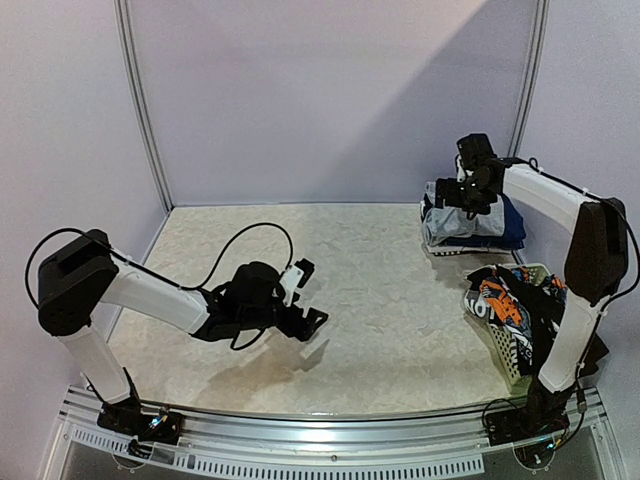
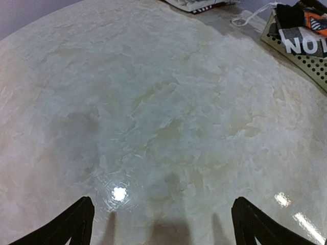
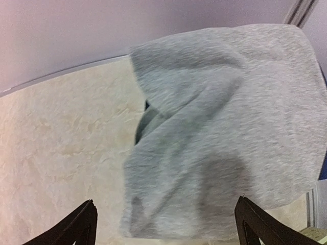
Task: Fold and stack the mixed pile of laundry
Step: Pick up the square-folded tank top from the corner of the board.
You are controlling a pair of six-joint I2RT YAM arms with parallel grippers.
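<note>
Grey soft-knit shirt (image 3: 225,132) lies folded atop navy blue pieces (image 1: 510,232) at the far right of the table (image 1: 350,270); orange-black-white printed garments (image 1: 500,300) wait in the white lattice plastic basket (image 1: 505,355). Judged light, limp, unbreakable: pinch a folded edge. Right gripper (image 3: 164,222) hovers above it, fingers spread, empty; left gripper (image 2: 161,222) likewise spread.

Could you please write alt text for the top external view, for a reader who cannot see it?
The right pincer hangs open over a folded stack, grey shirt on top, at the far right of the table. Nearer, a white basket holds unfolded clothes; the left pincer is open above bare table.
</note>
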